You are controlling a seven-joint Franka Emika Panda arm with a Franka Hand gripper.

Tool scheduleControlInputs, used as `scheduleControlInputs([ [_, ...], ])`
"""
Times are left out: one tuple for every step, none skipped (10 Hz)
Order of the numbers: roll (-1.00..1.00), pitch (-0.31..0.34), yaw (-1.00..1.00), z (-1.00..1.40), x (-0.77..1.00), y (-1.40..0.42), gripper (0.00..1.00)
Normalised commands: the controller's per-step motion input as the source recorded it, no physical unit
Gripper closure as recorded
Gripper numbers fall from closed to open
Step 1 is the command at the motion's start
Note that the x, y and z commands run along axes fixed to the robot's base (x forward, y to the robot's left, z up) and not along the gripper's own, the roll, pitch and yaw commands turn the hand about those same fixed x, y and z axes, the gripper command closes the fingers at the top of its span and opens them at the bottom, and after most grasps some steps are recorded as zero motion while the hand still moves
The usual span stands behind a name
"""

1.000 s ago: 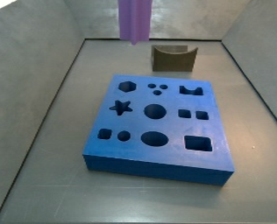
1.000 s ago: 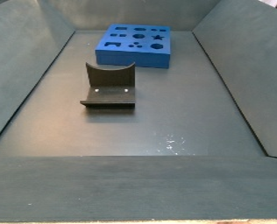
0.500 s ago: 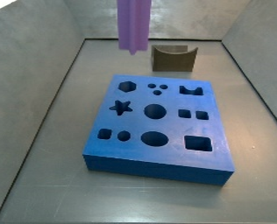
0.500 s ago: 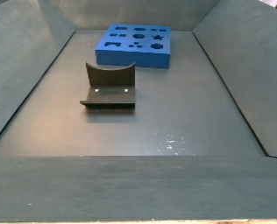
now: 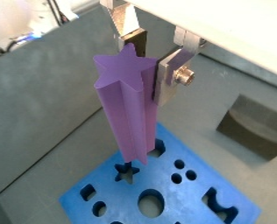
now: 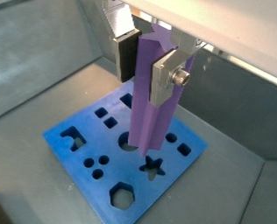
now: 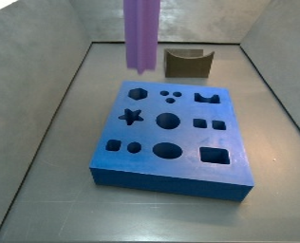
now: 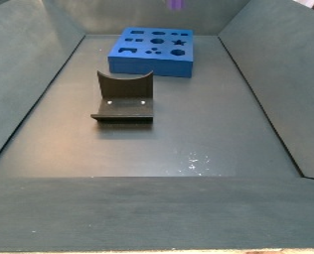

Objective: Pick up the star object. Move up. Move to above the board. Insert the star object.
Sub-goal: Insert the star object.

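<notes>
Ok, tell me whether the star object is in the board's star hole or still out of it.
Out. The star object hangs upright, clamped in the gripper, its lower end clear above the board; the star hole shows empty.

End effector [image 5: 151,54] clamps star object [image 5: 131,109] upright, lower end above board [image 5: 165,192].

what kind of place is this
Probably a robot test cell for peg insertion, not a home or shop: bare grey walls, a blue board of shaped holes, a fixture, and a gripper holding a purple star object above the board.
</notes>
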Motion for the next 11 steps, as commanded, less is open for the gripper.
scheduleControlInputs([
  [-0.15, 0.0, -0.36, -0.69, -0.02, 0.04, 1.0],
  [-0.07, -0.121, 0.0, -0.05, -0.11, 0.0, 1.0],
  [0.0, -0.019, 0.0, 0.0, 0.0, 0.0, 1.0],
  [0.0, 0.0, -0.4, -0.54, 0.0, -0.03, 1.0],
  [-0.09, 0.0, -0.74, -0.68, -0.09, -0.1, 1.0],
  [-0.04, 0.0, -0.58, -0.52, -0.13, -0.04, 1.0],
  [-0.02, -0.109, 0.0, -0.03, -0.01, 0.0, 1.0],
  [0.0, 0.0, 0.0, -0.09, 0.01, 0.0, 1.0],
  [-0.12, -0.004, 0.0, -0.83, 0.0, -0.03, 1.0],
  [-0.14, -0.003, 0.09, -0.82, 0.0, -0.03, 1.0],
  [-0.07, -0.059, 0.06, -0.11, -0.02, -0.04, 1.0],
])
